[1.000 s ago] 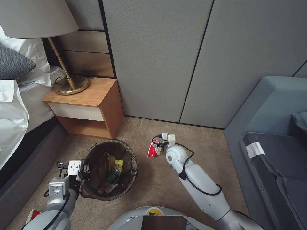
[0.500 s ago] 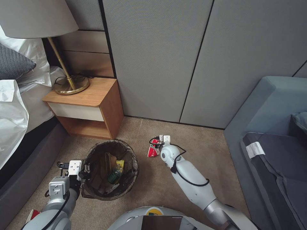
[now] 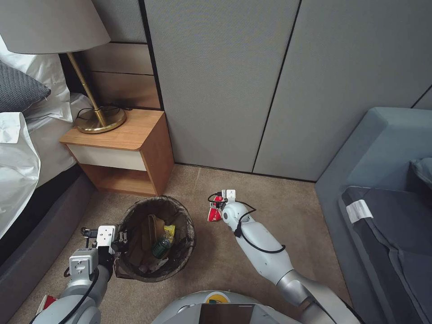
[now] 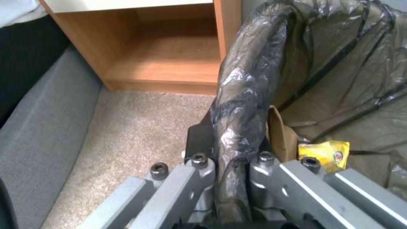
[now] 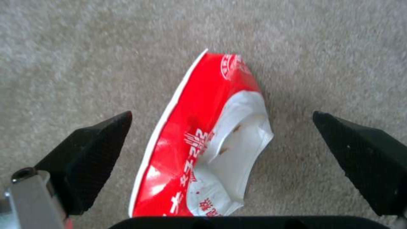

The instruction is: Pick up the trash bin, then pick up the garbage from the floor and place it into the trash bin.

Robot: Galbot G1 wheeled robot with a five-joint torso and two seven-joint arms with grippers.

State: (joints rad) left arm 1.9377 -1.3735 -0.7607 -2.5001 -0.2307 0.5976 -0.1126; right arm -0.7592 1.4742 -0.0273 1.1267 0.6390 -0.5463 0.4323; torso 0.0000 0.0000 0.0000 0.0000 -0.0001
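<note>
- Your right gripper [image 5: 220, 140] hangs just above the carpet with its jaws spread wide, one to each side of a crushed red-and-white paper cup [image 5: 203, 140] (no contact visible yet).
- Your left gripper [image 4: 231, 165] is clamped on the bag-covered rim of the trash bin [image 3: 155, 238], so the bin pickup looks done.
- Inside the bin you already have a brown paper bag [image 3: 150, 231], a yellow wrapper [image 3: 168, 231] and a small green bottle [image 3: 159, 247].
- Left to do, by my reading: close on the cup, which lies on the floor [image 3: 216, 265] just beside the bin, and drop it in.
- Another red scrap [image 3: 47, 300] lies by your left arm.
</note>
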